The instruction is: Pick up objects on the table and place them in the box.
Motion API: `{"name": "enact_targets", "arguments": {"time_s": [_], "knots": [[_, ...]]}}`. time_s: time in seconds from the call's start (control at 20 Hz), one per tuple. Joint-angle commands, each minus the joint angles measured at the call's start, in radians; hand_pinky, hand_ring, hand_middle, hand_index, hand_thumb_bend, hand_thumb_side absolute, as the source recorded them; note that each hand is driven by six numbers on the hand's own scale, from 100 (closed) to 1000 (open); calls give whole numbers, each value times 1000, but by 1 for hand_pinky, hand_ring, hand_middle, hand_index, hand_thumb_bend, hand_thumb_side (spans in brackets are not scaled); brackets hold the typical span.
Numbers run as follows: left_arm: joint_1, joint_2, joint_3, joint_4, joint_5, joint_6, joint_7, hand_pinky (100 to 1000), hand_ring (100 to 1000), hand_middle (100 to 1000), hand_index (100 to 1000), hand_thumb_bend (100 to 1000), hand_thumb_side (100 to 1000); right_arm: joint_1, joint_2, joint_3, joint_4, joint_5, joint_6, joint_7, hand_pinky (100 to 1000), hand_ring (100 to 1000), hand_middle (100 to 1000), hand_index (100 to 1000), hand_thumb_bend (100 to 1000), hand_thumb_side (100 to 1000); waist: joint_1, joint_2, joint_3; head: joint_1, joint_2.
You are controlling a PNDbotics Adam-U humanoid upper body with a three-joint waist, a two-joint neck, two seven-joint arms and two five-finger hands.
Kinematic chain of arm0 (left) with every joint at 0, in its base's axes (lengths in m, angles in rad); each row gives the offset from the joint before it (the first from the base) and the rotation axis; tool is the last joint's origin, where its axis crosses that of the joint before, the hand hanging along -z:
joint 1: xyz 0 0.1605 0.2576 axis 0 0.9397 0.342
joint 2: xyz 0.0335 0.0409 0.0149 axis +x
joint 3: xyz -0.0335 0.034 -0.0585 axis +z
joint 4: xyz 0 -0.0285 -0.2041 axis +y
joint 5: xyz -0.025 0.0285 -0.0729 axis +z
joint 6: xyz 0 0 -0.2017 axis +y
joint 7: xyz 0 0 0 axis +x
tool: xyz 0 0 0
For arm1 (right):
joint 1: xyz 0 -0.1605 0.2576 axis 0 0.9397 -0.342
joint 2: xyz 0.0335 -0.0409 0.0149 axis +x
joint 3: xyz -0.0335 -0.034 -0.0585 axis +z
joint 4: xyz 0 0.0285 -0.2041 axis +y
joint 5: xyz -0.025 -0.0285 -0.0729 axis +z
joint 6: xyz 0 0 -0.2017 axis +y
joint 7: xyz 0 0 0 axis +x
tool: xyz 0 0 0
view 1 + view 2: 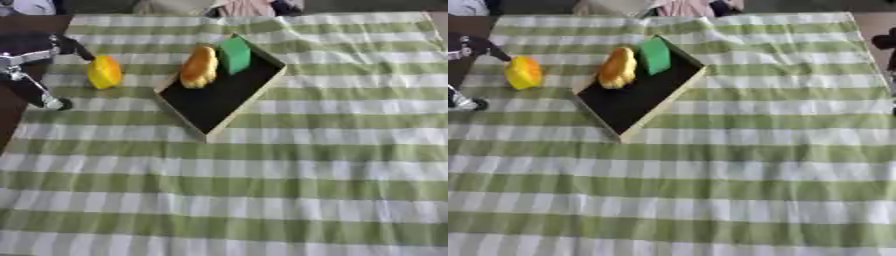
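A shallow box [248, 104] with a pale rim and black floor lies askew on the striped cloth, left of centre. In its far end lie an orange-yellow rounded thing [199, 66] and a green block [234, 54], side by side. A yellow rounded object [104, 71] sits on the cloth to the left of the box. My left hand [35, 50] comes in from the left edge, open and spread. One finger reaches the yellow object's upper left, while another points down to the cloth edge [54, 103], apart from it. A dark shape [884, 41] at the right edge may be my right hand.
A green and white striped cloth [262, 190] covers the table, with a wide stretch of it between the box and the near edge. Dark bare table [10, 120] shows along the left edge. People's clothing shows at the far edge.
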Motion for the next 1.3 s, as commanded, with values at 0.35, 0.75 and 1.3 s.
{"name": "enact_targets", "arguments": {"time_s": [0.35,0.75,1.3], "knots": [[-45,-26,36,66,-87,67,69,850,901,803,907,540,100,-5,-9,0,-15,6,12,11,945,740,580,706,100,470,0,-10,-7,15,-10],[-62,-47,64,137,-180,106,163,795,853,761,864,325,136,-1,-1,8,-15,11,30,25,946,739,576,705,100,470,-1,-5,-9,24,-16],[-93,-82,103,215,-278,165,256,686,766,661,798,374,116,-8,3,20,-15,5,40,46,948,738,572,704,100,470,-4,5,-14,40,-25]]}}
